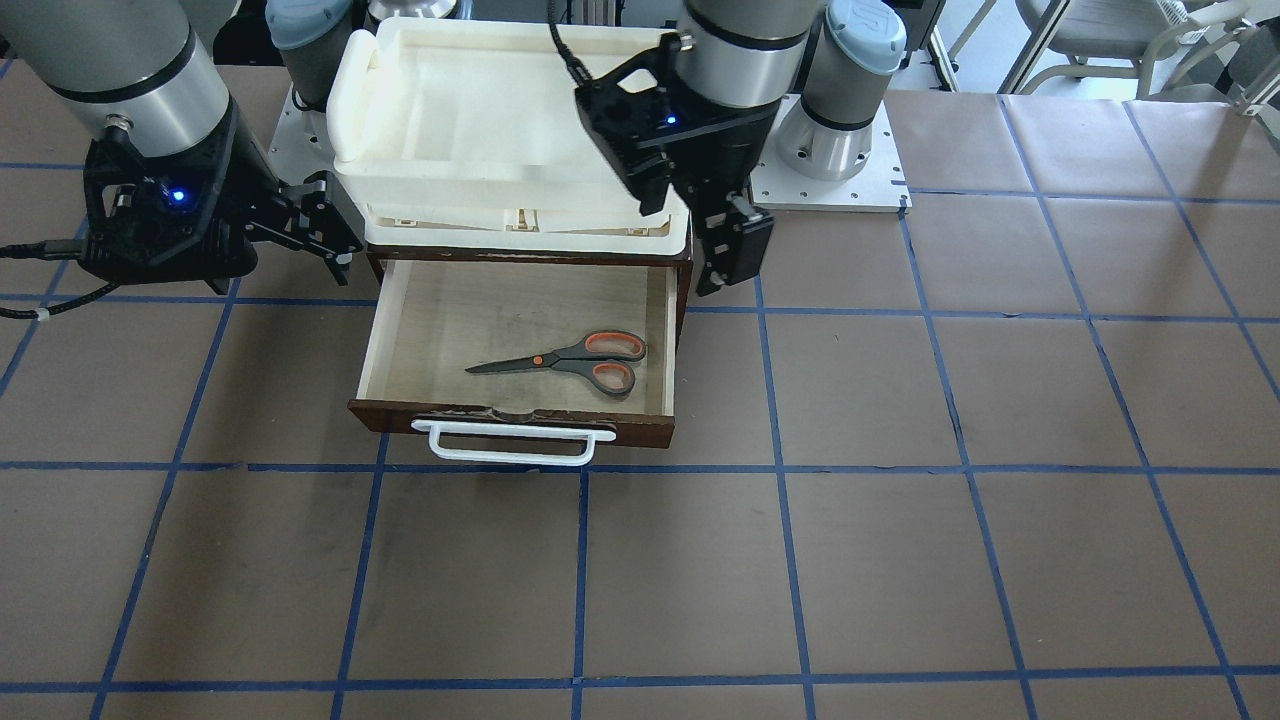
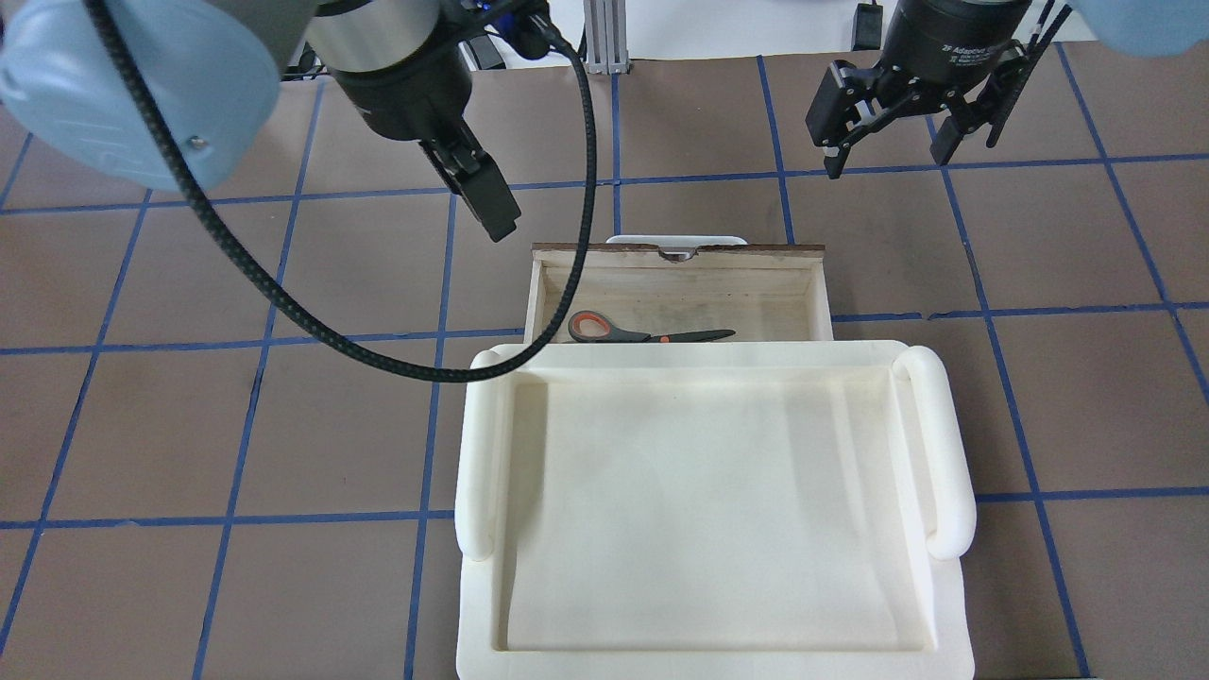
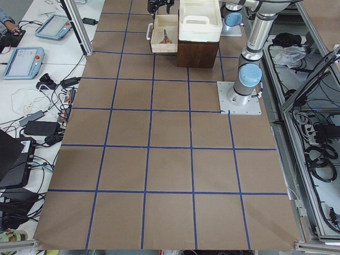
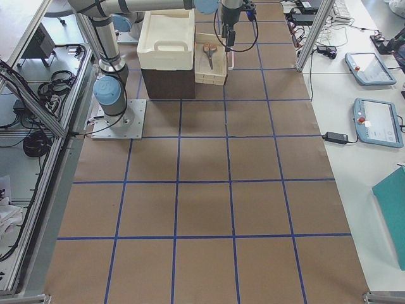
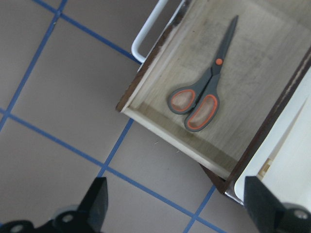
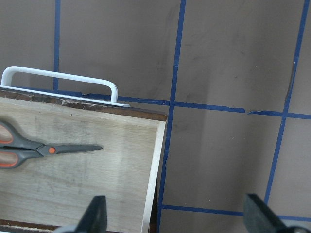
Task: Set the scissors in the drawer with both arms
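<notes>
The scissors [image 1: 570,362] are seen lying flat and closed on the pale floor of the drawer [image 1: 520,420], touched by neither claw. The left claw [image 1: 725,250] is held with its fingers [image 5: 97,199] spread wide and nothing between them. It is raised above the bench [image 1: 900,550], just off the drawer's side on the robot's left. The right claw [image 2: 888,142] is likewise spread apart and empty. It is held over the bench off the drawer's other side, near its front corner.

The scissors' handle loops are pointed to the robot's left and the blade tips to its right. The drawer is pulled out, with its white handle [image 1: 510,445] turned away from the robot. A cream tray [image 2: 708,491] is set above the drawer's rear part.
</notes>
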Controlling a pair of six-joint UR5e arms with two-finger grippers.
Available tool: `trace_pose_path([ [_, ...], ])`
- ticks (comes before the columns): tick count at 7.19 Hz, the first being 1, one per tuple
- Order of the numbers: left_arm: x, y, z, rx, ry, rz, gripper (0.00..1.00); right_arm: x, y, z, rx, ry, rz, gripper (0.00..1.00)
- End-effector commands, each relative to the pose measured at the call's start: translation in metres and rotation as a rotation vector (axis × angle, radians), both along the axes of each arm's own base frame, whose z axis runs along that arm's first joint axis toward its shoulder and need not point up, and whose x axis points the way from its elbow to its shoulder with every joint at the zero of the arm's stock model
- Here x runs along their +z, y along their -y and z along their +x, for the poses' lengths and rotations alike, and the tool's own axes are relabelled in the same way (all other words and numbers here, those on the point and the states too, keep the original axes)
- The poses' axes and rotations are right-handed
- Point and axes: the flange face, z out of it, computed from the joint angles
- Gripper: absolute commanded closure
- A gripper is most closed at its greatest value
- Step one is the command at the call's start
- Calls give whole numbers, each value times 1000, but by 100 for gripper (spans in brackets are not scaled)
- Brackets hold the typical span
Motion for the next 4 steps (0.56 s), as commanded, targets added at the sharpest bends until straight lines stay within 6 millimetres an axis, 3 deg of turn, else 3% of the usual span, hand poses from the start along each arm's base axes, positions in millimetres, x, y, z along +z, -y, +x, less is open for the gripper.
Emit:
trace_pose_path([
  [1, 7, -7, 44, 418, 54, -12, 0, 1, -1, 0, -3, -1, -2, 0],
  [3, 14, -7, 86, 588, 42, -8, 0, 0, 0, 0, -30, -2, 3, 0],
  [4, 8, -10, 95, 637, 43, 6, 0, 0, -1, 0, -31, -2, 4, 0],
])
